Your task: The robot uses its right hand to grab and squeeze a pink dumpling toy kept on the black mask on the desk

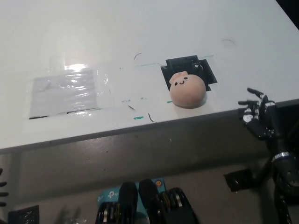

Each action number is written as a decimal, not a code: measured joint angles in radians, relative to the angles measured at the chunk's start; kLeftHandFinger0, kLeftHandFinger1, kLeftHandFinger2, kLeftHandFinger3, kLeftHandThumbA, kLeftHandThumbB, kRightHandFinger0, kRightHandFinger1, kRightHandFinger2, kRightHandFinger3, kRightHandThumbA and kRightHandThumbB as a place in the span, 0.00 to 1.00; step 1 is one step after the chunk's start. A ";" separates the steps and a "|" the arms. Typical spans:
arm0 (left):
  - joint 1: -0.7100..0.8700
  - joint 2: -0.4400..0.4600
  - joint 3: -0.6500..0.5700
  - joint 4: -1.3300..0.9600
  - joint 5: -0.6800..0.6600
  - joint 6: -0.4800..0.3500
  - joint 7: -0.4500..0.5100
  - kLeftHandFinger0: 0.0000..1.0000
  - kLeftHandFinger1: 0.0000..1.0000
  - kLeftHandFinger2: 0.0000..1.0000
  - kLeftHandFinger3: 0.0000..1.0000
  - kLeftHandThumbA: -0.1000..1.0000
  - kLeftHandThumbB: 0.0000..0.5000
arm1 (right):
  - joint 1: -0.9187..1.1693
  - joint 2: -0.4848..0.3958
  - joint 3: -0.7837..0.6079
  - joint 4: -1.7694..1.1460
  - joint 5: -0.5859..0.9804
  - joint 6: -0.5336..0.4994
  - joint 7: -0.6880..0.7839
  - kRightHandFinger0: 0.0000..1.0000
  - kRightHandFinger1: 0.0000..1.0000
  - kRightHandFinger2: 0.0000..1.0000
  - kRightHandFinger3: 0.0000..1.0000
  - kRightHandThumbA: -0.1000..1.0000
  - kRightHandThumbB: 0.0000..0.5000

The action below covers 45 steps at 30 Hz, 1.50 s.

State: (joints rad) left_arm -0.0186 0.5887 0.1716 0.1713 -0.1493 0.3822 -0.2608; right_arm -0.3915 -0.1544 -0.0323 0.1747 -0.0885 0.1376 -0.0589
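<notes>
- A clear plastic sheet point(67, 93) lies flat on the white desk point(140, 32) in the left middle of the frame, glare washing out its surface.
- Small dark and green marks dot the desk between the sheet and the toy; what they are cannot be made out.
- The pink dumpling toy point(187, 88) sits right of centre, near the desk's front edge, its little drawn face turned toward the upper left.
- Under it lies the black mask point(205, 72); the toy covers the mask's lower left part, and only the mask's upper and right portions show.
- The black right hand point(258, 114) is at the right edge of the frame, just off the desk's front edge, to the right of the toy and somewhat lower in the frame.
- Hand and toy are apart; bare desk shows between them.
- The right hand's fingers are spread apart, holding nothing and touching nothing visible.
- The right forearm runs down and out of the lower right corner.
- At the far lower left edge only the dark fingertips of the left hand show.
</notes>
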 measured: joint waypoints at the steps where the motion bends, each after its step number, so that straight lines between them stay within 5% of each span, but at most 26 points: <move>1: 0.000 0.000 0.001 0.000 0.000 0.001 -0.002 0.71 0.78 0.90 1.00 0.89 0.00 | -0.012 0.000 0.004 -0.010 -0.003 0.002 0.001 0.35 0.43 0.64 0.89 0.00 0.22; 3: 0.000 0.000 0.001 0.000 -0.001 0.001 -0.003 0.70 0.78 0.89 0.98 0.89 0.00 | -0.040 0.000 0.010 -0.022 -0.007 0.003 0.003 0.36 0.45 0.65 0.90 0.00 0.26; 4: 0.000 0.000 0.001 0.000 -0.001 0.001 -0.003 0.70 0.78 0.89 0.98 0.91 0.00 | -0.062 0.000 0.014 -0.025 -0.008 0.003 0.005 0.45 0.54 0.71 0.95 0.06 0.30; 6: 0.000 0.000 0.000 0.000 -0.001 0.001 -0.003 0.71 0.78 0.89 0.98 0.91 0.00 | -0.097 -0.005 0.031 -0.034 -0.014 0.011 0.013 0.70 0.72 0.80 1.00 0.19 0.36; 7: 0.000 0.000 0.000 0.000 -0.001 0.002 -0.003 0.70 0.77 0.89 0.97 0.91 0.00 | -0.116 -0.014 0.050 -0.039 -0.019 0.020 0.023 0.94 0.90 0.89 1.00 0.28 0.46; 8: 0.000 0.000 0.000 0.000 -0.001 0.002 -0.003 0.70 0.77 0.89 0.97 0.91 0.00 | -0.132 -0.024 0.068 -0.040 -0.026 0.029 0.032 1.00 1.00 1.00 1.00 0.31 0.55; 11: 0.000 0.000 0.001 -0.001 -0.001 0.004 -0.003 0.69 0.77 0.87 0.96 0.89 0.00 | -0.178 -0.063 0.129 -0.043 -0.045 0.056 0.068 1.00 1.00 1.00 1.00 0.52 0.75; 16: 0.000 -0.001 0.003 -0.001 -0.002 0.011 -0.003 0.68 0.78 0.88 0.94 0.87 0.00 | -0.238 -0.116 0.249 -0.036 -0.107 0.102 0.125 1.00 1.00 1.00 1.00 0.57 1.00; 30: -0.001 -0.001 0.001 -0.001 -0.002 0.016 -0.004 0.69 0.77 0.85 0.95 0.93 0.00 | -0.326 -0.029 0.324 0.213 -0.225 0.132 0.119 1.00 1.00 1.00 1.00 0.57 1.00; 33: -0.002 -0.001 0.000 0.000 -0.002 0.018 -0.004 0.69 0.79 0.88 0.97 1.00 0.00 | -0.350 -0.005 0.324 0.307 -0.240 0.114 0.094 1.00 1.00 1.00 1.00 0.54 0.99; 45: -0.033 -0.001 -0.001 0.005 -0.002 0.021 -0.021 0.65 0.77 0.87 0.95 1.00 0.06 | -0.430 0.111 0.264 0.579 -0.243 0.009 -0.024 1.00 1.00 1.00 1.00 0.48 0.92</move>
State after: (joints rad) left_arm -0.0516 0.5879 0.1702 0.1768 -0.1511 0.4030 -0.2815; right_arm -0.8212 -0.0433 0.2321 0.7541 -0.3311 0.1470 -0.0831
